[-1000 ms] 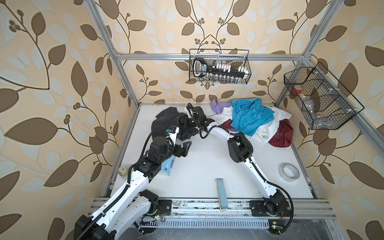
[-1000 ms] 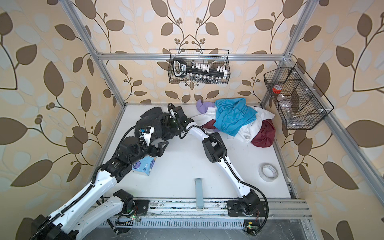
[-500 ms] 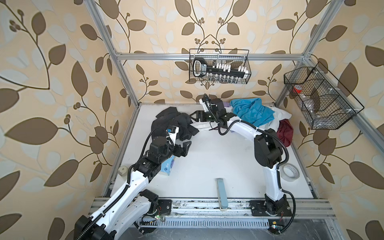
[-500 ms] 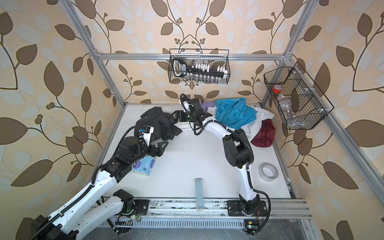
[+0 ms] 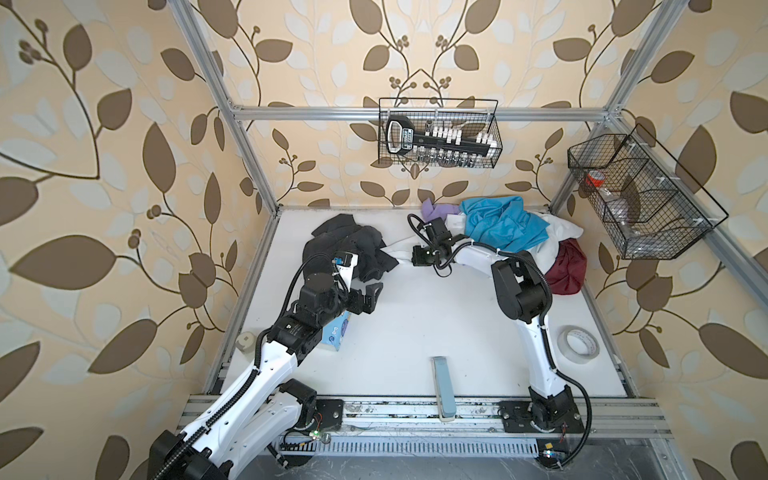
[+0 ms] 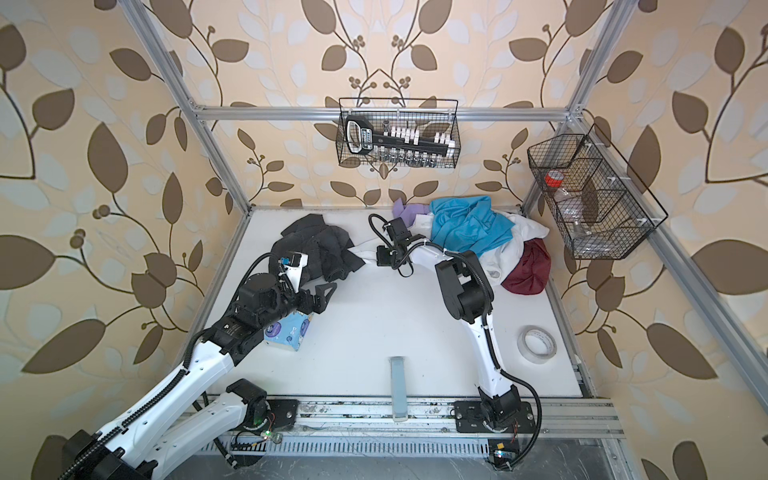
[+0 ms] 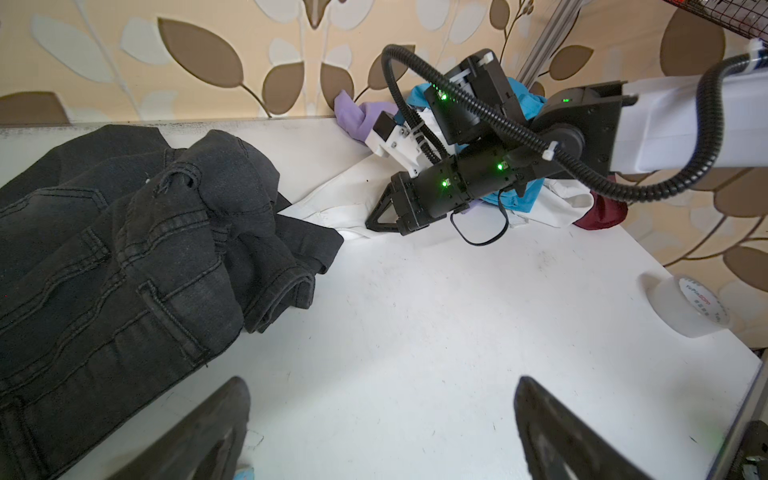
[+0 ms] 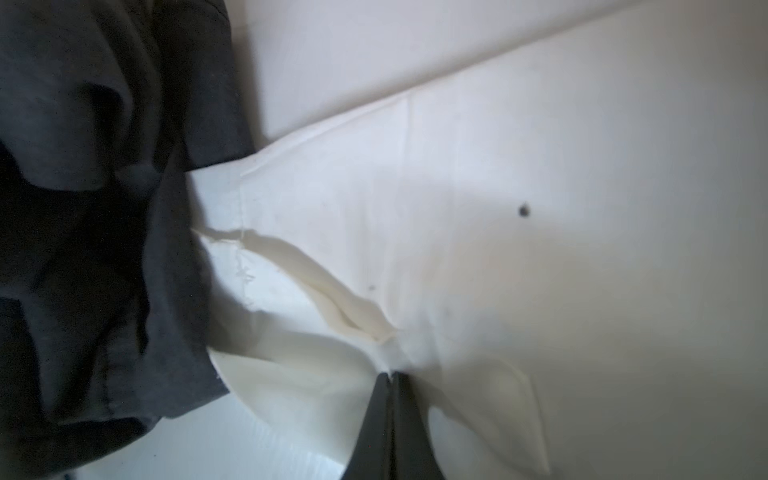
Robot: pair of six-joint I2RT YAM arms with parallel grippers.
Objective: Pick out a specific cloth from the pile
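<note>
Cloth (image 5: 345, 245), charcoal-grey with denim-like seams, lay crumpled at about 10 o'clock on the white table (image 5: 415, 332), apart from the bulk of the pile (image 5: 519, 232). That pile sat at about 1 o'clock, with the turquoise shirt (image 6: 469, 226) uppermost and the white garment (image 5: 555, 232) beneath it. The maroon garment (image 5: 567, 270) was at its 5 o'clock edge and a lilac piece (image 5: 436, 210) at its 10 o'clock edge. A sleeve-like part of the white garment stretched toward 9 o'clock, its end touching the cloth's edge. My right gripper (image 8: 390, 374), jaws pressed together, pinched a fold of that white garment just beside the cloth. My left gripper (image 7: 382, 415), fingers wide apart and empty, hung over bare table at the cloth's 5 o'clock. A tape roll (image 5: 579, 345) lay at 4 o'clock. A tissue pack (image 5: 336, 332) lay at 8 o'clock, partly under my left arm.
</note>
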